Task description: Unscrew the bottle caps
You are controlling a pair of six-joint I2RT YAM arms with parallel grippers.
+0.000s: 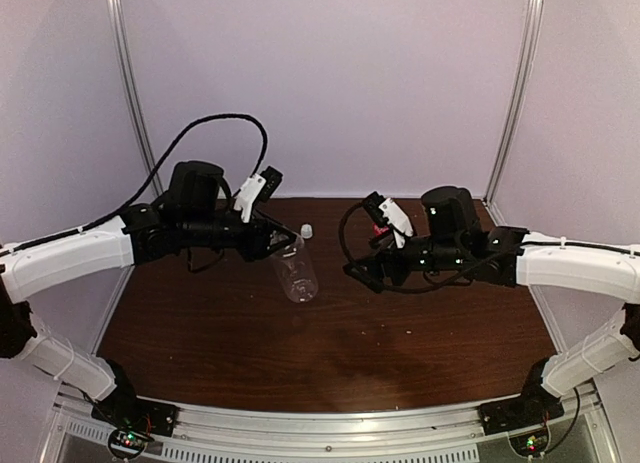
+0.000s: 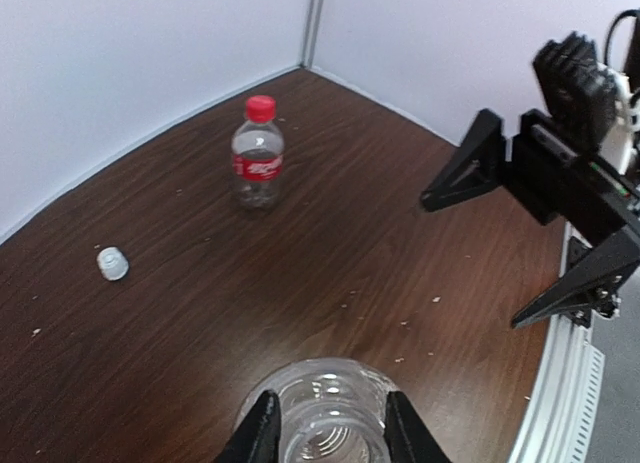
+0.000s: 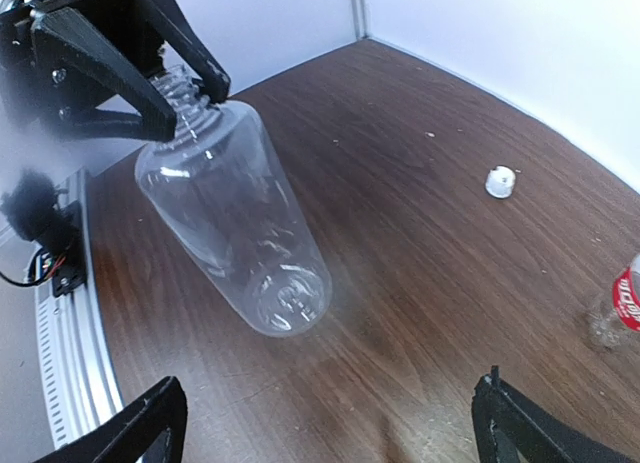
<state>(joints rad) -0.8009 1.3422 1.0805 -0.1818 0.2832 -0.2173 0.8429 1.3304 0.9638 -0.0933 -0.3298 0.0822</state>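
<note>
Robotics lab test cell, judged from the fittings.
- Dark wood-grain table (image 1: pixel 400 353) is boxed in on three sides by plain white panels (image 1: pixel 330 73), which are joined at the corners by slim metal posts (image 1: pixel 515 93).
- Two white-and-black robot arms, left (image 1: pixel 70 258) and right (image 1: pixel 580 263), are bolted to a slotted metal rail (image 1: pixel 330 423) along the near edge.
- Black cable (image 1: pixel 240 116) is looped loosely above the left arm.
- Small circuit boards (image 1: pixel 530 443) with lit red and green lamps are seen at the arm bases.
- Table surface is flecked with pale specks.
</note>
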